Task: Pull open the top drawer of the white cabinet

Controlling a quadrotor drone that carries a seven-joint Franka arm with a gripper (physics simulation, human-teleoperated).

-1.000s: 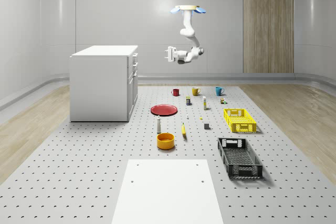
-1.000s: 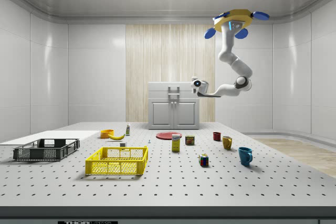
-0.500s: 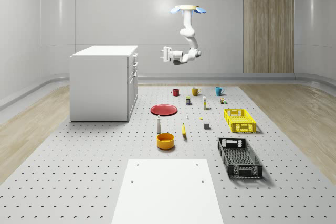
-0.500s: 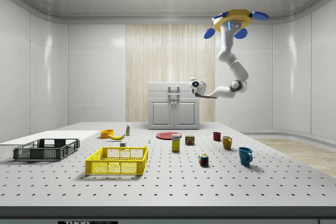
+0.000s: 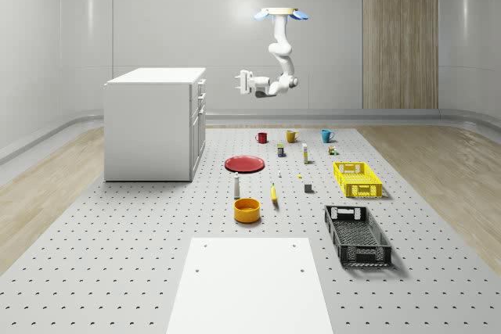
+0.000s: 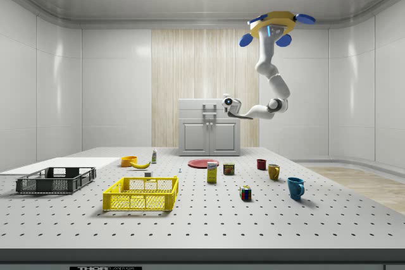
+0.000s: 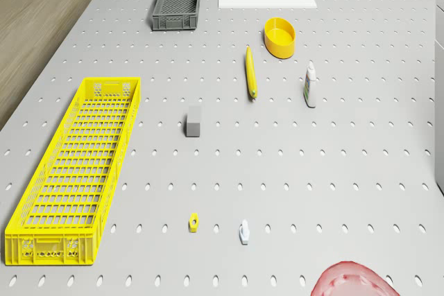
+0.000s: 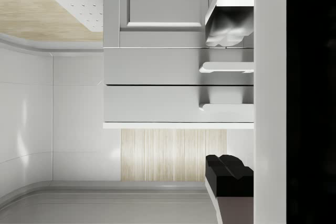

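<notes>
A: So, starting at the whole-scene view's left, where does the white cabinet [image 5: 149,127] stand against the claw?

B: It is straight ahead of the claw [image 5: 243,82], with clear air between them; nothing touches. The top drawer [image 5: 201,85] sits just under the cabinet's top edge, roughly level with the claw, and it looks flush with the drawer below it, so shut.

A: And from the wrist?

B: The top drawer [image 8: 152,103] lies dead ahead, its handle [image 8: 226,107] in line with the gap between the fingers. The second drawer's handle [image 8: 226,67] is just beside it.

A: How is the claw set?

B: Spread wide. One pale finger [image 8: 229,24] and one dark finger [image 8: 229,171] stand well apart, pinching nothing.

A: In the side view?

B: The claw [image 6: 229,102] overlaps the cabinet's upper corner, near the handles, though how near in depth I can't fairly judge from there.

A: Moving rightward, the drone?

B: The drone [image 5: 281,13] hovers high above and behind the claw, over the table [image 5: 117,256], the arm bending down and forward from it.

A: And beneath?

B: A red plate [image 5: 245,163] lies far below the claw. Behind the claw, low on the table, stand a red mug [image 5: 262,138], a yellow mug [image 5: 291,136] and a blue mug [image 5: 326,135]. A yellow crate [image 5: 358,179] lies farther behind still.
</notes>
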